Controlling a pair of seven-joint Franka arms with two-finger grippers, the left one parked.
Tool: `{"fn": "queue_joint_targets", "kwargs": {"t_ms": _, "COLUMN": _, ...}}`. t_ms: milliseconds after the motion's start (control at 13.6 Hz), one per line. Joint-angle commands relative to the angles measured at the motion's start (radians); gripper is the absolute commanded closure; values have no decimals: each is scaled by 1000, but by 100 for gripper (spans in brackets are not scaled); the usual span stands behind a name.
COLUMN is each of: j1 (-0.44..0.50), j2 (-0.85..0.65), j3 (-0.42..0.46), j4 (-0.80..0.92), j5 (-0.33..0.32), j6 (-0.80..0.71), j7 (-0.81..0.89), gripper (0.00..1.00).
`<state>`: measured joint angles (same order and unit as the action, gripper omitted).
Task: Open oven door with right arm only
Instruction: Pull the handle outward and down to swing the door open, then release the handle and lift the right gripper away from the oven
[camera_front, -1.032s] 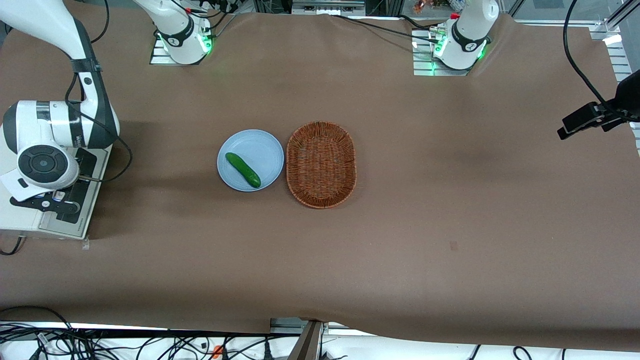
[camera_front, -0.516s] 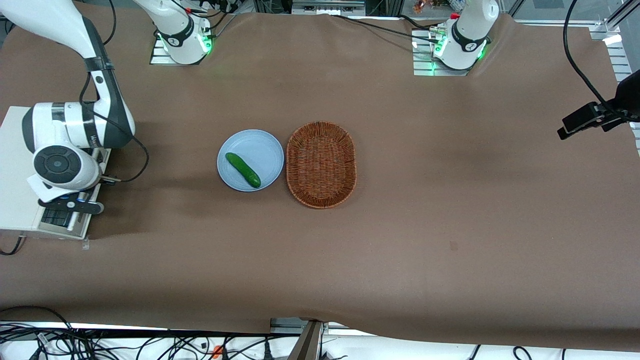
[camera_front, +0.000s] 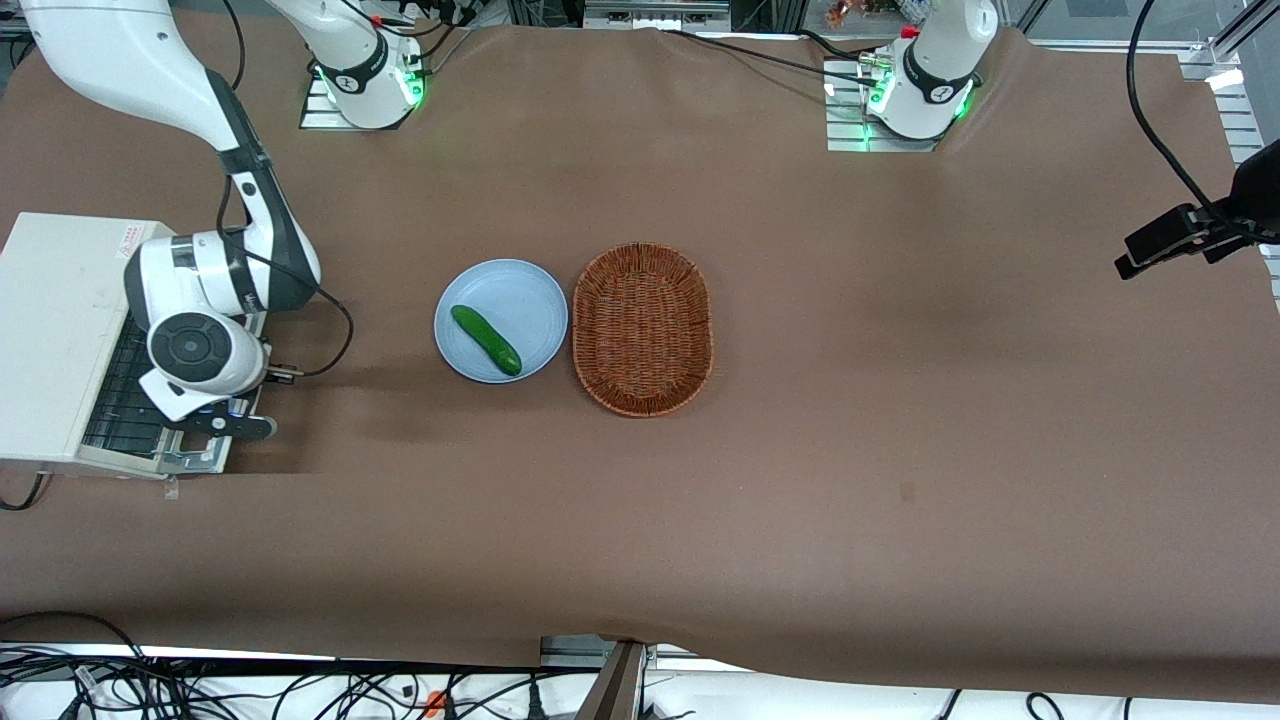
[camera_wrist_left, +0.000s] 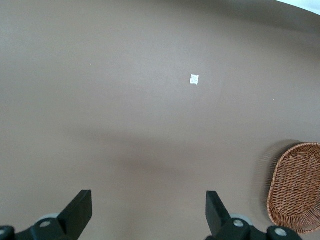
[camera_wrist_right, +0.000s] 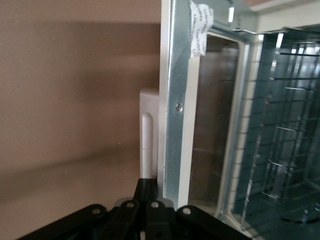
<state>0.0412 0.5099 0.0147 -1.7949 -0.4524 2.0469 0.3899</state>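
The white toaster oven (camera_front: 60, 330) stands at the working arm's end of the table. Its oven door (camera_front: 190, 462) hangs swung out and down, so the wire rack (camera_front: 115, 400) inside shows. The right arm (camera_front: 200, 320) reaches over the oven's front, and its black gripper (camera_front: 238, 427) sits at the door's outer edge. In the right wrist view the gripper (camera_wrist_right: 148, 183) is shut, fingers pressed together with nothing between them, resting against the door's bare metal inner frame (camera_wrist_right: 172, 100) beside a white handle end (camera_wrist_right: 148, 145). The door's glass window (camera_wrist_right: 210, 125) and the oven cavity (camera_wrist_right: 285, 125) show alongside.
A pale blue plate (camera_front: 530, 290) with a green cucumber (camera_front: 486, 340) on it lies mid-table, beside a brown wicker basket (camera_front: 642, 328). The brown tablecloth (camera_front: 900, 400) covers the table. The basket (camera_wrist_left: 296, 187) also shows in the left wrist view.
The right arm has swept away from the oven body toward the plate, carrying the gripper along. The door has swung further open, uncovering the oven's white top and the rack.
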Motion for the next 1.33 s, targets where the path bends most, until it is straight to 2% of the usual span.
{"fn": "queue_joint_targets", "kwargs": {"t_ms": 0, "j1": -21, "j2": 35, "j3": -18, "j4": 0, "j5": -23, "j6": 53, "j7": -5, "gripper": 100}}
{"fn": "queue_joint_targets", "kwargs": {"t_ms": 221, "j1": -21, "j2": 45, "j3": -16, "j4": -30, "j5": -17, "j6": 119, "j7": -3, "gripper": 100}}
{"fn": "queue_joint_targets", "kwargs": {"t_ms": 368, "j1": -21, "j2": 44, "j3": 13, "j4": -40, "j5": 78, "j6": 134, "j7": -3, "gripper": 100}}
{"fn": "queue_joint_targets", "kwargs": {"t_ms": 589, "j1": -21, "j2": 30, "j3": 59, "j4": -34, "j5": 176, "j6": 122, "j7": -6, "gripper": 100}}
{"fn": "queue_joint_targets", "kwargs": {"t_ms": 811, "j1": -21, "j2": -43, "j3": 85, "j4": -12, "j5": 322, "j6": 66, "j7": -40, "gripper": 100}}
{"fn": "queue_joint_targets", "kwargs": {"t_ms": 884, "j1": -21, "j2": -80, "j3": 90, "j4": 5, "j5": 368, "j6": 14, "j7": -80, "gripper": 88}}
{"fn": "queue_joint_targets", "kwargs": {"t_ms": 1032, "j1": -23, "j2": -189, "j3": 85, "j4": 18, "j5": 415, "j6": -97, "j7": -205, "gripper": 18}}
{"fn": "queue_joint_targets", "kwargs": {"t_ms": 1105, "j1": -23, "j2": -250, "j3": 77, "j4": 19, "j5": 420, "j6": -129, "j7": -253, "gripper": 0}}
{"fn": "queue_joint_targets", "kwargs": {"t_ms": 1253, "j1": -23, "j2": -361, "j3": 71, "j4": 26, "j5": 419, "j6": -178, "j7": -289, "gripper": 0}}
